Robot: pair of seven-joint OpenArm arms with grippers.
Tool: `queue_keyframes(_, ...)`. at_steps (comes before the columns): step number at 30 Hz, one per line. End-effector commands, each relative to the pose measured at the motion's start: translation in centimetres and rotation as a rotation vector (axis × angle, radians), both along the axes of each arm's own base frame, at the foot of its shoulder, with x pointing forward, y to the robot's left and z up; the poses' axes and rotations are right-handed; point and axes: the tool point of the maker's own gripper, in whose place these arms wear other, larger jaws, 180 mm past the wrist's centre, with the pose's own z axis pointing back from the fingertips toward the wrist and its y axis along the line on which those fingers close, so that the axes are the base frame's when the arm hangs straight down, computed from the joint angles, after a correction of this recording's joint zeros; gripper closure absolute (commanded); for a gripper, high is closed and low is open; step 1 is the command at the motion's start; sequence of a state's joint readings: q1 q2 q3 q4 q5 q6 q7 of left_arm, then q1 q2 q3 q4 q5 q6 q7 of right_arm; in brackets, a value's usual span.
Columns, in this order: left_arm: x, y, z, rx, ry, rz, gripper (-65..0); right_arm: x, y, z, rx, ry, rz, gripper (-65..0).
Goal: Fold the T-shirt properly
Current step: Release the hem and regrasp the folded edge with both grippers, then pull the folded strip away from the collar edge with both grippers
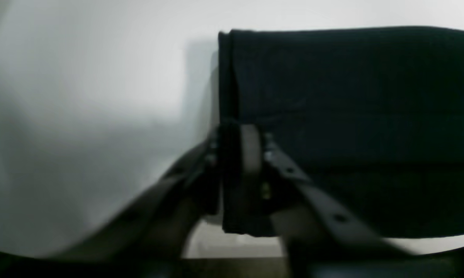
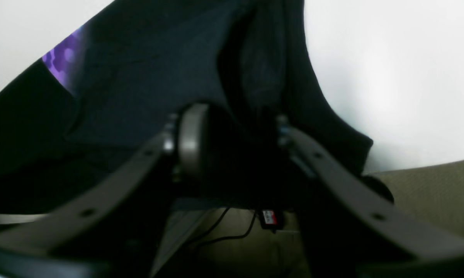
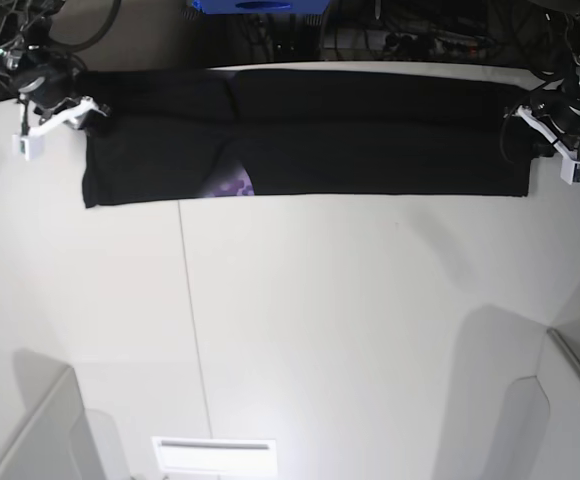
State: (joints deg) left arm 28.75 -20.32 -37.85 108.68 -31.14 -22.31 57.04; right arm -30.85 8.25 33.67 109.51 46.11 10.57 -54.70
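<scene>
White tabletop [image 3: 300, 330] fills most of the base view, with dark cabling and a blue object [image 3: 255, 6] beyond its far edge. The T-shirt [image 3: 370, 135] lies along the far side of the table as a long, narrow black band folded lengthwise, stretched between the two arms; a small purple patterned patch [image 3: 232, 185] shows at its near edge, left of centre. The left gripper [image 1: 239, 154] sits at the band's end on the base view's right; in the left wrist view its jaws stand narrow with the shirt's folded end edge between them, though blur hides whether the pads press the cloth. The right gripper [image 2: 232, 131] is at the opposite end; its jaws stand moderately apart, with bunched black cloth lying between them, and contact with the pads cannot be told.
</scene>
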Motion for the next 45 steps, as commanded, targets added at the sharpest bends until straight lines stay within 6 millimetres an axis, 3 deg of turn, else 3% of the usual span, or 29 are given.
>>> queue_keyframes(1,0.6,0.5,1.1,0.022,-0.034,-0.001,-18.4,0.4,-0.5,0.9,-0.019,-0.049,-0.012,-26.1)
queue_keyframes(7,0.2,2.7,3.1,0.057,-0.093,0.078,-46.1,0.8,-0.6,2.9,-0.065,-0.162,-0.033,-26.4)
queue_keyframes(9,0.1,2.8,3.4,0.056,-0.107,0.093,-50.5,1.0,-0.5,3.0,-0.067,-0.169,-0.029,-26.4)
queue_keyframes(12,0.2,2.5,3.2,0.048,-0.106,0.088,-50.7,1.6,0.0,3.4,-0.067,-0.198,0.014,-26.3)
queue_keyframes(13,0.3,2.0,2.9,0.037,-0.103,0.08,-49.4,1.8,0.5,3.4,-0.062,-0.209,0.042,-25.4)
queue_keyframes(15,0.3,1.0,2.2,0.01,-0.098,0.076,-38.8,2.4,1.6,3.4,-0.046,-0.223,0.084,-18.5)
queue_keyframes(18,0.7,-0.2,1.6,-0.026,-0.104,0.074,-8.7,3.3,3.5,3.3,-0.011,-0.236,0.127,-0.6)
queue_keyframes(19,0.9,-0.6,1.3,-0.036,-0.105,0.071,0.0,3.6,4.0,3.0,0.003,-0.235,0.136,0.0)
queue_keyframes(26,0.9,-2.5,-1.1,-0.105,-0.06,0.064,0.0,3.8,3.2,-0.7,0.014,-0.149,0.103,0.0)
queue_keyframes(30,0.0,-1.9,-3.1,-0.133,-0.01,0.098,0.0,3.5,1.3,-3.3,-0.102,-0.059,0.109,0.0)
queue_keyframes(34,-0.2,-1.3,-4.9,-0.168,0.027,0.14,0.0,3.8,1.0,-5.1,-0.108,-0.016,0.087,0.0)
queue_keyframes(40,0.5,-1.6,-7.5,-0.161,0.04,0.123,0.0,5.2,0.9,-5.8,-0.115,-0.012,0.087,0.0)
queue_keyframes(45,2.4,-1.3,-8.8,-0.108,0.065,0.107,0.0,7.0,0.5,-5.9,-0.132,-0.018,0.085,0.0)
